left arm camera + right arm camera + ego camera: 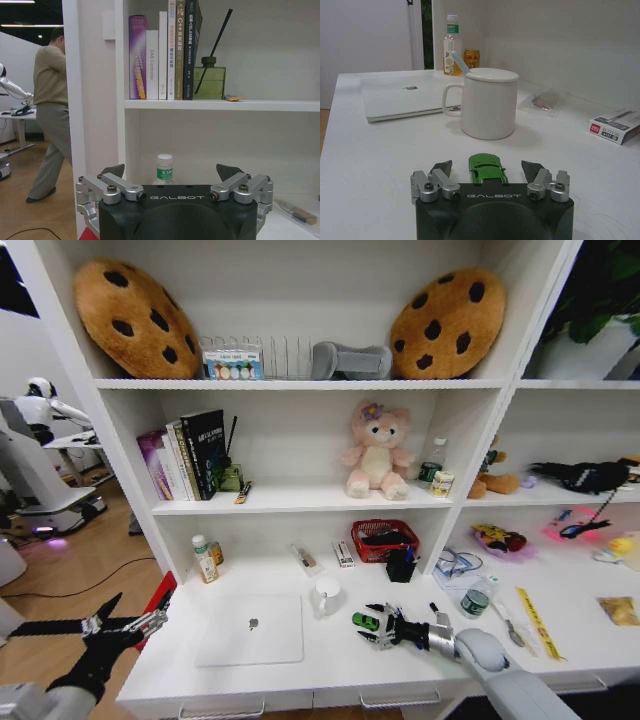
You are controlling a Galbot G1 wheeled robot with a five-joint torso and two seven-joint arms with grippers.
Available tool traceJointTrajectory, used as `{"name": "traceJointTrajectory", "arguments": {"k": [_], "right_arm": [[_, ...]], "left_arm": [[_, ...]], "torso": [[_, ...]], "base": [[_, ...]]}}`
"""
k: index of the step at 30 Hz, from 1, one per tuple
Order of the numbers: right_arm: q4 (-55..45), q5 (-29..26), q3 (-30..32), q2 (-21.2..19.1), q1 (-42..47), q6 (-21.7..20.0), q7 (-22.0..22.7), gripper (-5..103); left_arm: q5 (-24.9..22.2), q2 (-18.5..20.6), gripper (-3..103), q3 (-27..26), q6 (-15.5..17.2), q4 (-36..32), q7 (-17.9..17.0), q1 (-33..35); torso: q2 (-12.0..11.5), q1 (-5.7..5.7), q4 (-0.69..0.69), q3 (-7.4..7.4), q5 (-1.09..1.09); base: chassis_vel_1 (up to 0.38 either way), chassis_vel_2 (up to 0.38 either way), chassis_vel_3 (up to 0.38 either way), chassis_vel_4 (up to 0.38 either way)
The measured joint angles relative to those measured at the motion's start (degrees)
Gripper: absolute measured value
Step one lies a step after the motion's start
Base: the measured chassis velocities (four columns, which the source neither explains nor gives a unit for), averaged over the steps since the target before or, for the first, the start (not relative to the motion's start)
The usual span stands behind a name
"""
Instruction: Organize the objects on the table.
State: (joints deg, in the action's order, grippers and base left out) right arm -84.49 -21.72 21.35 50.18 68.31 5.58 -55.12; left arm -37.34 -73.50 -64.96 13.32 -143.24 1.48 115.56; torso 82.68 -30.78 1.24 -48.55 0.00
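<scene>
A white table [330, 660] stands under white shelves of books and plush toys. On it, the right tool [490, 169] rests low with its fingers spread apart, the green toy car [487, 169] lying between them, ungrasped. Just beyond stands a white mug [487, 102], then a closed silver laptop [251, 629]. The left tool [128, 623] hovers released off the table's left end.

setting: robotics lab or demo office staged as a study nook. white shelf unit [300, 385] over a white tabletop [330, 665] with drawers. shelves carry cookie cushions [130, 315], a row of books [165, 50], a pink plush bear [377, 452] and a reed diffuser [209, 80]. wood floor with a loose cable; another white robot [35, 405] stands at far left beside an office table [17, 116].
</scene>
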Motion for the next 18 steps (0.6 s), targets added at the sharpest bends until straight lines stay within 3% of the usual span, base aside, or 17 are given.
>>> {"name": "traceJointTrajectory", "arguments": {"k": [6, 9, 11, 18], "right_arm": [[0.6, 0.1, -0.1, -0.4, 0.0, -0.1, -1.0, 52], [0.9, 0.3, -0.4, -0.4, -0.2, 0.3, -1.0, 47], [1.2, 0.3, -0.8, -0.6, -0.7, 0.5, -1.5, 37], [1.6, 0.3, -1.4, -0.9, -1.6, 0.5, -2.3, 36]], "left_arm": [[0.0, 0.0, 100, 0.0, 0.0, 0.0, 0.0, 0.0], [0.0, 0.0, 100, 0.0, 0.0, 0.0, 0.0, 0.0], [0.0, 0.0, 100, 0.0, 0.0, 0.0, 0.0, 0.0], [0.0, 0.0, 100, 0.0, 0.0, 0.0, 0.0, 0.0]], "torso": [[0.0, 0.00, 0.01, 0.00, 0.00], [0.0, 0.00, 0.01, 0.00, 0.00], [0.0, 0.00, 0.00, 0.00, -0.01], [0.0, 0.00, 0.01, 0.00, 0.01]], "base": [[0.000, 0.000, 0.000, 0.000], [0.000, 0.000, 0.000, 0.000], [0.000, 0.000, 0.000, 0.000], [0.000, 0.000, 0.000, 0.000]]}}
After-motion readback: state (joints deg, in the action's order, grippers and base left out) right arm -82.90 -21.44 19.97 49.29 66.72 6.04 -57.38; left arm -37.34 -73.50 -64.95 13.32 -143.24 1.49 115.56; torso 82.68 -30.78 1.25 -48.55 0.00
